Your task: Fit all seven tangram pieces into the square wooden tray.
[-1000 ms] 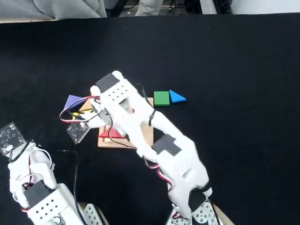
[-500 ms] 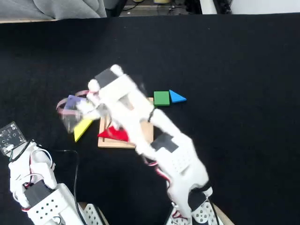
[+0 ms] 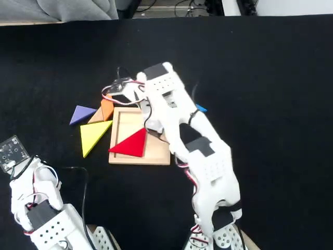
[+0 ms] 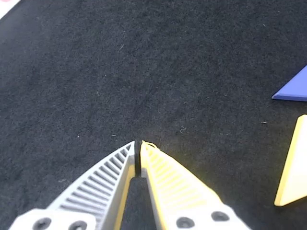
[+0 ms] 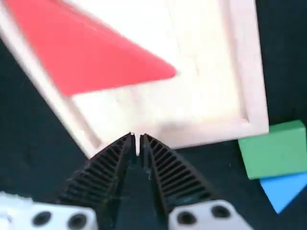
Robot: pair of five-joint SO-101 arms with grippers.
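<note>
High camera is looking steeply down over the black table [image 3: 270, 62] from well above, with the arm bases at its near edge. Left wrist camera is looking along the left gripper [image 4: 138, 143], low over the table. It is sharing the yellow triangle [image 4: 293, 163] and purple triangle [image 4: 295, 88] with the high view. Right wrist camera is looking past the right gripper [image 5: 136, 139], close over the wooden tray [image 5: 249, 72]. It is sharing the tray, red triangle [image 5: 86, 52] and blue triangle [image 5: 283, 189] with the high view.

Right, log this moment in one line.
tray: red triangle in | outside: yellow triangle, purple triangle, orange piece, green block, blue triangle | right jaws: shut, empty, by tray rim | left jaws: shut, empty
</note>
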